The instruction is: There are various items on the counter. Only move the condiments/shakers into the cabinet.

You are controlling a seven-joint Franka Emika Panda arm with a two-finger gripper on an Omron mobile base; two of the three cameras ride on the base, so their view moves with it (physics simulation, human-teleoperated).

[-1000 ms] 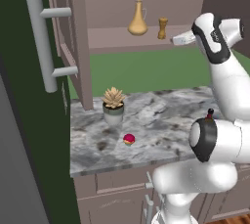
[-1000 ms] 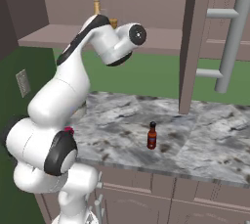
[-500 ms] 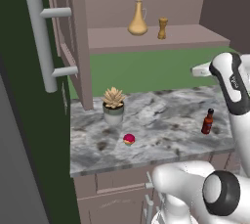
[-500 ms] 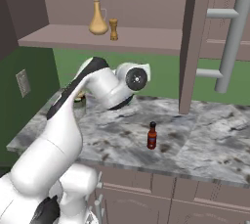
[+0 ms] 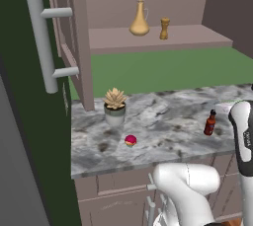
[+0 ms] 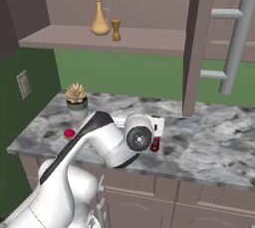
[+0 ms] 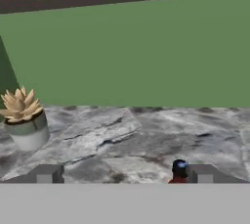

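The red sauce bottle (image 5: 210, 123) stands on the marbled counter (image 5: 163, 116) near its right front. My gripper (image 7: 124, 174) is low over the counter and open, nothing held. The bottle's black cap (image 7: 179, 166) shows just inside the right fingertip (image 7: 202, 173). In the right base view my arm partly hides the bottle (image 6: 156, 144). The tan flask bottle (image 5: 140, 20) and the small wooden shaker (image 5: 164, 28) stand side by side on the cabinet shelf (image 5: 192, 37). The potted succulent (image 5: 115, 105) and the tiny red round thing (image 5: 130, 140) sit on the counter's left part.
The open cabinet door (image 5: 74, 37) with its long grey bar handle (image 5: 42, 42) hangs over the counter's left end. A green wall (image 7: 146, 52) backs the counter. Drawer fronts (image 6: 199, 197) run below the slab.
My arm has swung down from shelf height to counter level beside the sauce bottle. The gripper has stayed open. Flask and shaker have not moved.
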